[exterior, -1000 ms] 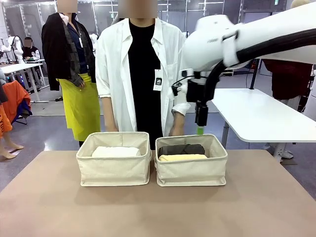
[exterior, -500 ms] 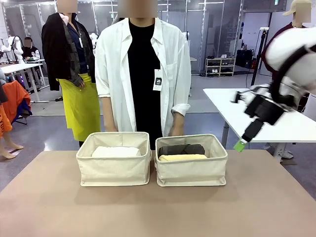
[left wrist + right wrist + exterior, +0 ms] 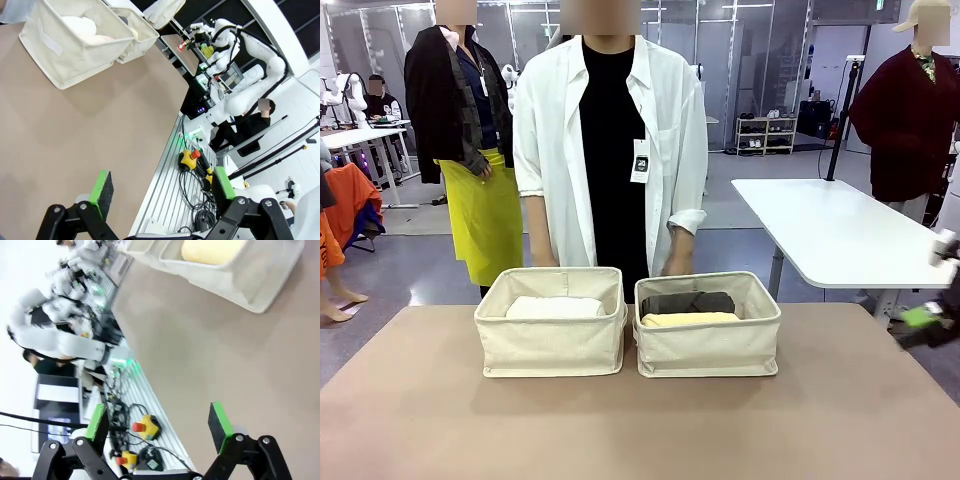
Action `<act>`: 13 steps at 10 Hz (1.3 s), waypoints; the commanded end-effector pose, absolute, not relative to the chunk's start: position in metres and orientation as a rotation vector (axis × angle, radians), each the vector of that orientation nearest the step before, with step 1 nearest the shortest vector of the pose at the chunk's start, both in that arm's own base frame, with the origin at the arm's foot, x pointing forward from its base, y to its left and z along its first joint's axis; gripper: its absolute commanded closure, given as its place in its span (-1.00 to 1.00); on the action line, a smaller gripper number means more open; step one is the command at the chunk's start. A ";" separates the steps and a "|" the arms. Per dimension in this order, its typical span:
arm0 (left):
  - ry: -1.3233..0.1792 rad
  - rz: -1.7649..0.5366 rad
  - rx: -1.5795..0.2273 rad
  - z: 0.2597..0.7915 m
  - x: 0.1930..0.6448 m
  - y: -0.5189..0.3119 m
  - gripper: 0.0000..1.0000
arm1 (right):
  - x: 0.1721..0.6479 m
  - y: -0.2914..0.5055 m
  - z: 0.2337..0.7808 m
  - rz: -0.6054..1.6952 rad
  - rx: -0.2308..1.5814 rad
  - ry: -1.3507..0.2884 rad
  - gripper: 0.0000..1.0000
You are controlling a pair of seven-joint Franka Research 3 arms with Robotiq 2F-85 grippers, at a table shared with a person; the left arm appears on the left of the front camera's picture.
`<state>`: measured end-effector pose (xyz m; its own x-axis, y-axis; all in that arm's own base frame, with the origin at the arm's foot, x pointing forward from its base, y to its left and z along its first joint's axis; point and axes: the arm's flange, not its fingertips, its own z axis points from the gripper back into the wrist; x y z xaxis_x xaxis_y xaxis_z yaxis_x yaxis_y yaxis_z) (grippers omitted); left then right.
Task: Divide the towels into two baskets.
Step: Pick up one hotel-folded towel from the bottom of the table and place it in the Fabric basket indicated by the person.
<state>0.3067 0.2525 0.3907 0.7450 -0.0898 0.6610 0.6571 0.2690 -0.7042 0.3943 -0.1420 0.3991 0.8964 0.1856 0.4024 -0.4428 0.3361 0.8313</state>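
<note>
Two cream canvas baskets stand side by side at the table's far middle. In the left basket [image 3: 550, 340] lies a white rolled towel [image 3: 555, 307]; the peach-pink towel is hidden. In the right basket [image 3: 708, 345] a dark grey towel [image 3: 687, 302] lies behind a pale yellow towel [image 3: 690, 320]. My right gripper [image 3: 926, 320] is blurred at the table's far right edge, low and well away from the baskets. In its wrist view the right gripper [image 3: 158, 421] is open and empty, with the yellow towel [image 3: 212, 249] far ahead. My left gripper [image 3: 162, 185] is open and empty over the table's near edge.
A person in a white coat [image 3: 610, 150] stands right behind the baskets, hands down at their far rims. The brown table [image 3: 640, 430] is bare in front of the baskets. A rail with emergency-stop boxes [image 3: 190, 159] runs along the robot's side.
My right arm has pulled away from above the right basket, swinging right and down to the table's right edge. Baskets and towels have not moved.
</note>
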 end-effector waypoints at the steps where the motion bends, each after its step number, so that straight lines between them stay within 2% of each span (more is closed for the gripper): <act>1: -0.569 -0.534 -1.207 0.394 0.302 0.252 -1.00 | 0.397 -0.173 0.395 0.366 1.246 -0.267 -1.00; 4: -0.569 -0.534 -1.207 0.394 0.302 0.252 -1.00 | 0.414 -0.190 0.373 0.350 1.279 -0.163 -1.00; 5: -0.569 -0.534 -1.207 0.394 0.302 0.252 -1.00 | 0.386 -0.193 0.380 0.322 1.256 -0.229 -1.00; 13: -0.569 -0.534 -1.207 0.394 0.302 0.252 -1.00 | 0.386 -0.193 0.380 0.322 1.256 -0.229 -1.00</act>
